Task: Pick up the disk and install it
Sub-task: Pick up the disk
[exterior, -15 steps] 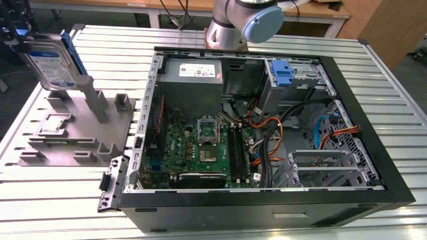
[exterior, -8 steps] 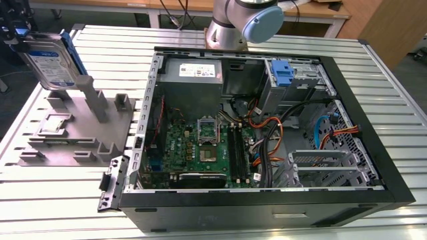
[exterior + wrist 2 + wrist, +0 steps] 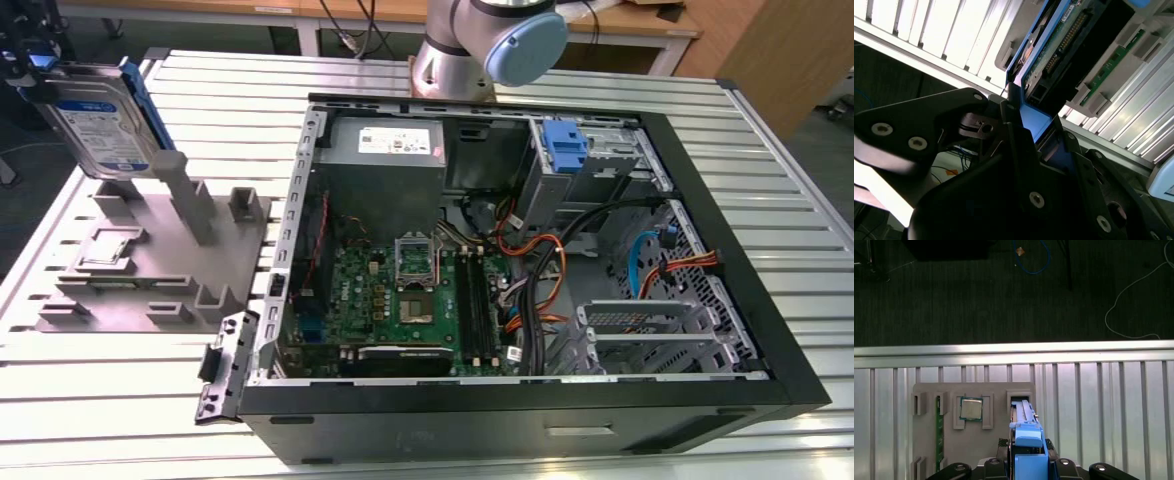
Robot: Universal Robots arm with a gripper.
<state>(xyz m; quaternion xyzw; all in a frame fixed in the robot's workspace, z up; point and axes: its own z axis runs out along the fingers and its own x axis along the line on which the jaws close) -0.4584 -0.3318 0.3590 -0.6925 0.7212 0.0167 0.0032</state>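
The disk (image 3: 100,125) stands upright on edge at the exterior view's far left, a silver-grey drive with a white-and-blue label and a blue carrier frame. My gripper (image 3: 38,70) is shut on its upper end. Its lower edge is level with a slot of the grey holder plate (image 3: 147,260); I cannot tell whether it touches. In the second wrist view my gripper (image 3: 1024,125) clamps the blue frame of the disk (image 3: 1054,55), whose connector side shows. In the first wrist view the disk's blue edge (image 3: 1029,440) runs up from my gripper (image 3: 1029,467) over the plate.
The open computer case (image 3: 787,330) lies to the exterior view's right, with motherboard (image 3: 414,290), cables and a narrow blue bracket (image 3: 567,150) in the drive bay. A square chip (image 3: 971,409) and a green memory stick (image 3: 939,432) sit on the holder plate. The arm's base (image 3: 481,45) stands behind the case.
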